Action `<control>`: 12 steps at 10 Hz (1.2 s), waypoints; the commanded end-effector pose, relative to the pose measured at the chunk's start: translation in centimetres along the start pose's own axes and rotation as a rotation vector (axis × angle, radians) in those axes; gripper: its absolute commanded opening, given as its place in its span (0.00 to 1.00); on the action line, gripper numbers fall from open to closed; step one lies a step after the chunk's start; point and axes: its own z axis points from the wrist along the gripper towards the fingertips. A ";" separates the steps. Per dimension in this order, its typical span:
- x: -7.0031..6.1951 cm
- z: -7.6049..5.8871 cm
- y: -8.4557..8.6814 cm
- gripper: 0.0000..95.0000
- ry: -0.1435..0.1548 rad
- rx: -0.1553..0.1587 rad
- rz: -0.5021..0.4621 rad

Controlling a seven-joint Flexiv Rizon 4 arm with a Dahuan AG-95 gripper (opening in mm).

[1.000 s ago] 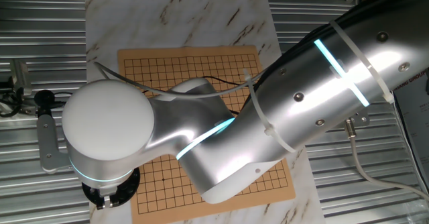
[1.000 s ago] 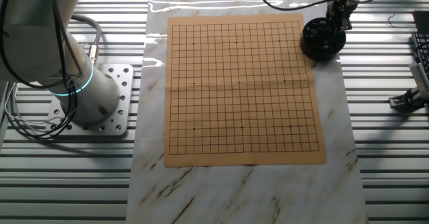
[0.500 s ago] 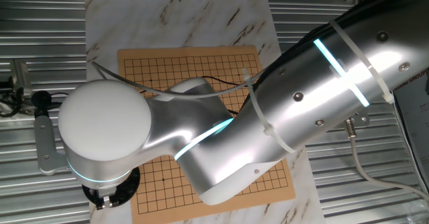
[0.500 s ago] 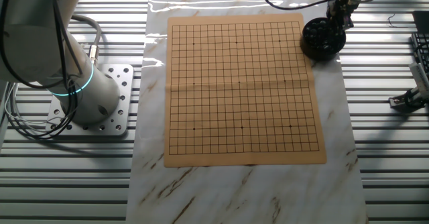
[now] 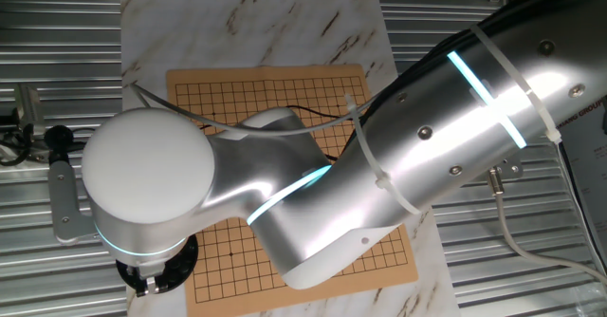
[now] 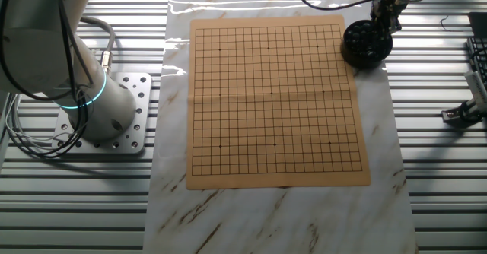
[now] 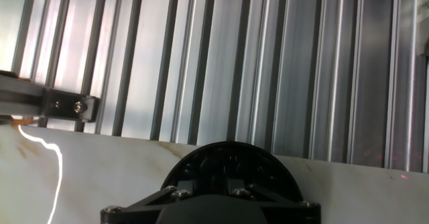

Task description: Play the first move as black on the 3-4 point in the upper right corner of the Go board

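Reaching down at the far right corner of the counter (image 6: 274,216), the tool (image 6: 383,18) has its tip dipped into the round black bowl (image 6: 365,44), and its fingers are open by a narrow gap, with nothing seen between them. From left to right in the other fixed view, the arm's silver base (image 6: 99,109) sits bolted to a plate on the ribbed metal beside the marble sheet; the tan Go board (image 6: 274,102) lies flat on the marble with no stone on its grid; the bowl stands at the board's upper right corner, mostly on the marble, slightly over the board's edge. The bowl holds a heap of glossy black stones (image 6: 361,38), which show only as dark lumps. In the hand view the bowl's rim (image 7: 228,158) fills the bottom centre, half covered by the tool's own black body, with marble on either side and ribbed metal beyond. In one fixed view the silver arm (image 5: 313,203) blocks most of the board.
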 end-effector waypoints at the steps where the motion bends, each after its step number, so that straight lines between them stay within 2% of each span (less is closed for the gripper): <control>1: 0.0 -0.1 0.1 0.20 0.000 -0.002 0.003; 12: 0.2 0.2 0.7 0.20 -0.003 -0.006 0.023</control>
